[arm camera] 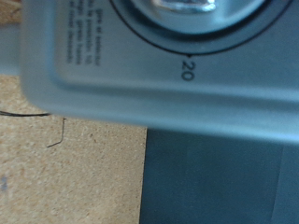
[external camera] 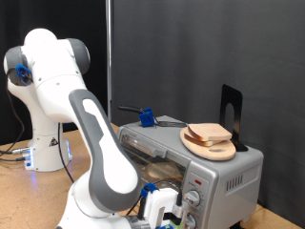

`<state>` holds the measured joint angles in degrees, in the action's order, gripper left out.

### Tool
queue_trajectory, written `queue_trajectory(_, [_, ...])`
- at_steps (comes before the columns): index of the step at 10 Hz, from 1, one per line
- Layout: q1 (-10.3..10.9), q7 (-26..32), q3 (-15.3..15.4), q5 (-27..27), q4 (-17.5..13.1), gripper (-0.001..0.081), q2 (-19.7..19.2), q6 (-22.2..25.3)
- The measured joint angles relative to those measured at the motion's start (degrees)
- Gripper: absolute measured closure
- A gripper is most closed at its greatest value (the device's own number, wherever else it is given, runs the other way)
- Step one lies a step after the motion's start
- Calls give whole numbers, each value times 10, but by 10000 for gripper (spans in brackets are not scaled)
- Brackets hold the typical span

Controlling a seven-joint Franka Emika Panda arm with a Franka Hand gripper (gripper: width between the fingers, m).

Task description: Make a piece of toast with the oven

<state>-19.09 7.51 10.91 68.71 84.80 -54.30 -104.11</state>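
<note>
The silver-grey oven point(external camera: 224, 176) stands at the exterior view's lower right, its glass door point(external camera: 152, 162) facing the lower left. My gripper point(external camera: 164, 208) is low at the oven's front, right beside the round knobs point(external camera: 192, 199). The wrist view is filled by the oven's control panel point(arm camera: 140, 65), with a dial mark "20" point(arm camera: 190, 65) and the rim of a knob point(arm camera: 177, 5) at the picture's edge; no fingers show there. Stacked bread slices point(external camera: 211, 134) lie on a wooden board point(external camera: 212, 147) on top of the oven. More than a single slice of toast is visible.
A blue-tipped tool point(external camera: 146, 117) lies on the oven's top. A black upright stand point(external camera: 231, 107) is behind the board. The robot's white base point(external camera: 43, 143) stands on the wooden table point(external camera: 29, 196) at the left. A dark curtain is behind.
</note>
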Motion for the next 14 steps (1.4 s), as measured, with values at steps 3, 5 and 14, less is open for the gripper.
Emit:
queue_trajectory(3, [0, 16, 4, 13, 8, -2, 2, -3])
queue_trajectory(5, [0, 23, 4, 14, 12, -2, 5, -3])
queue_trajectory(14, [-2, 34, 6, 27, 38, 582, 34, -1])
